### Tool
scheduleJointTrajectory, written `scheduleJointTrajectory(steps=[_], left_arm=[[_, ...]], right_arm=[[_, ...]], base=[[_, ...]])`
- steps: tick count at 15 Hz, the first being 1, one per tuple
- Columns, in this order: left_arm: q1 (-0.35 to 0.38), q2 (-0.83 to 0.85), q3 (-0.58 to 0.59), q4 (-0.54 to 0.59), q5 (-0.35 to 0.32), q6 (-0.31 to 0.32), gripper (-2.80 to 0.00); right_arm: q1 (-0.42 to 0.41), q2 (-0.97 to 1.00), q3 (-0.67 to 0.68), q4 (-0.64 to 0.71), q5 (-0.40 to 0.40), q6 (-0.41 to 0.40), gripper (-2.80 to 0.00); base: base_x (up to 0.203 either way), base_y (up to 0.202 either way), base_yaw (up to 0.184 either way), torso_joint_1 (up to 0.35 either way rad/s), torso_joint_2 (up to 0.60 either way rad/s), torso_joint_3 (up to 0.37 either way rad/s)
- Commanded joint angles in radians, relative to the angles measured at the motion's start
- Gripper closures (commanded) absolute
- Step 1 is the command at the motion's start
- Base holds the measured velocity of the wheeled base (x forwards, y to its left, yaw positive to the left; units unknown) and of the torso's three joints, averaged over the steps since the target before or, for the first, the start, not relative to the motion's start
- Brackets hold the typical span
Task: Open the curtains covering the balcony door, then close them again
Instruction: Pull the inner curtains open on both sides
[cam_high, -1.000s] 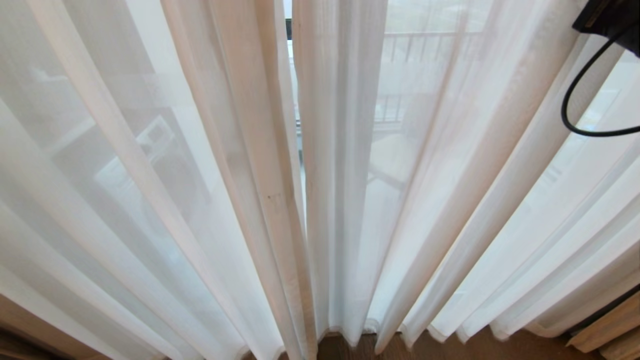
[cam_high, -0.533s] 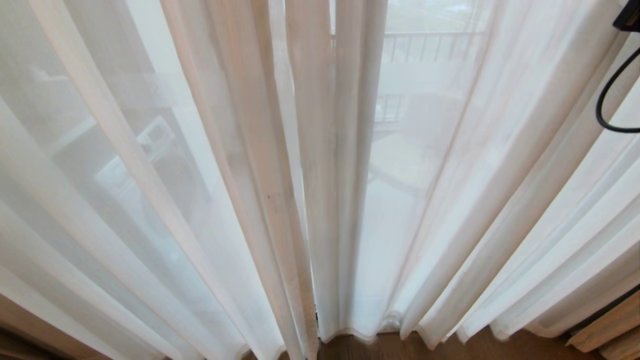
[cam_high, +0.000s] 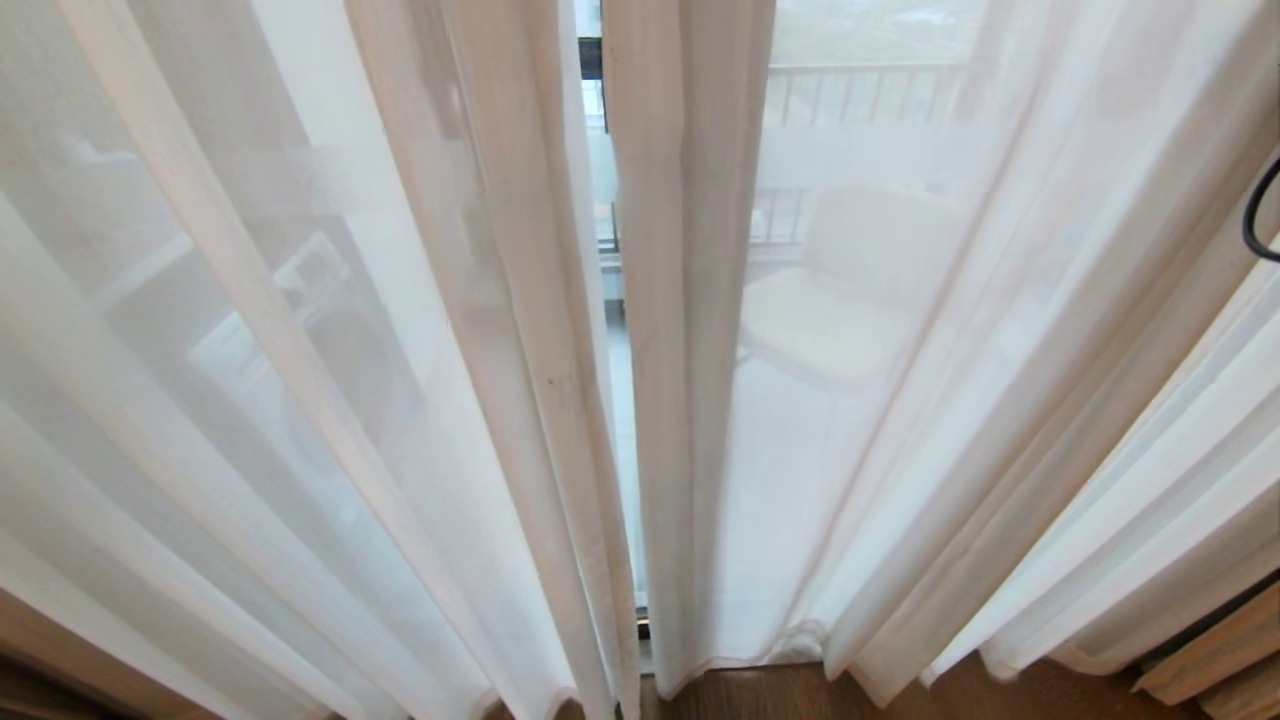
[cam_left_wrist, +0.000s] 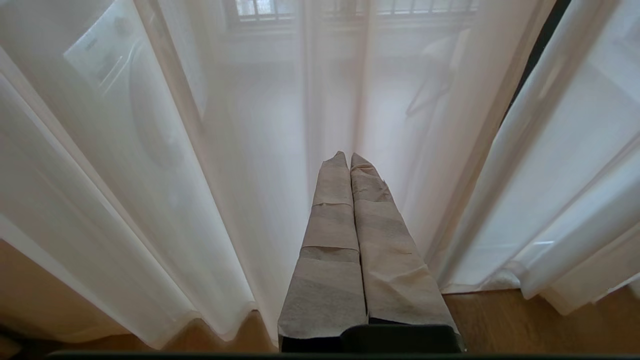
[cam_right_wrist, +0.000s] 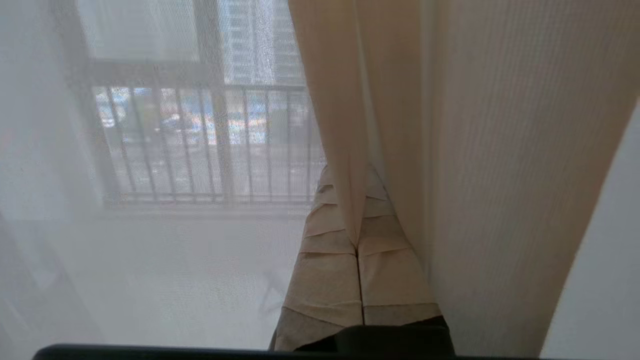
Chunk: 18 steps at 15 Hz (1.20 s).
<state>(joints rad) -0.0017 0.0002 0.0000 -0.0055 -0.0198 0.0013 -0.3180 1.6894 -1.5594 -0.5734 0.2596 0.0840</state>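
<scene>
The curtains (cam_high: 690, 330) hang across the whole balcony door (cam_high: 591, 55), their hems at the wooden floor (cam_high: 760, 690); only the thin white layer shows clearly, in two panels whose inner edges meet near the centre with a narrow gap between them. Through that gap a short piece of the door's dark frame and glass is visible. The right gripper (cam_right_wrist: 350, 200) has its two taped fingers pressed together, and a fold of the right panel lies over them; whether the fold is pinched between them or merely draped cannot be told. The left gripper (cam_left_wrist: 348, 160) has its fingers together on nothing, pointing at the left panel near the floor and just short of it. Judged from the narrow gap, the opening step is barely begun. To do it well, carry the right panel's edge sideways toward the right side of the door in one level sweep, keeping the push high enough that the fabric gathers along its track rather than twisting, and keep the black cable (cam_high: 1258, 215) clear of the folds. Count: two curtain panels, one door, two grippers, one cable, one balcony railing (cam_high: 860, 85) and one pale chair (cam_high: 850, 300) seen through the fabric.
</scene>
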Motion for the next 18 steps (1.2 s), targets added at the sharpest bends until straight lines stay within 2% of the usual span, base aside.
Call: scheduleJointTrajectory(steps=[1, 6, 14, 18], left_arm=[[0.000, 0.000, 0.000, -0.001, 0.000, 0.000, 0.00], [-0.001, 0.000, 0.000, -0.001, 0.000, 0.000, 0.00], [-0.001, 0.000, 0.000, -0.001, 0.000, 0.000, 0.00], [0.000, 0.000, 0.000, -0.001, 0.000, 0.000, 0.00]], right_arm=[[-0.037, 0.006, 0.001, -0.003, 0.003, 0.000, 0.00], [-0.061, -0.012, 0.035, -0.015, 0.003, 0.000, 0.00], [0.007, -0.081, 0.125, -0.019, 0.003, -0.001, 0.00], [0.020, -0.093, 0.125, -0.018, 0.004, 0.000, 0.00]], base=[[0.000, 0.000, 0.000, 0.000, 0.00, 0.000], [0.000, 0.000, 0.000, 0.000, 0.00, 0.000], [0.000, 0.000, 0.000, 0.000, 0.00, 0.000], [0.000, 0.000, 0.000, 0.000, 0.00, 0.000]])
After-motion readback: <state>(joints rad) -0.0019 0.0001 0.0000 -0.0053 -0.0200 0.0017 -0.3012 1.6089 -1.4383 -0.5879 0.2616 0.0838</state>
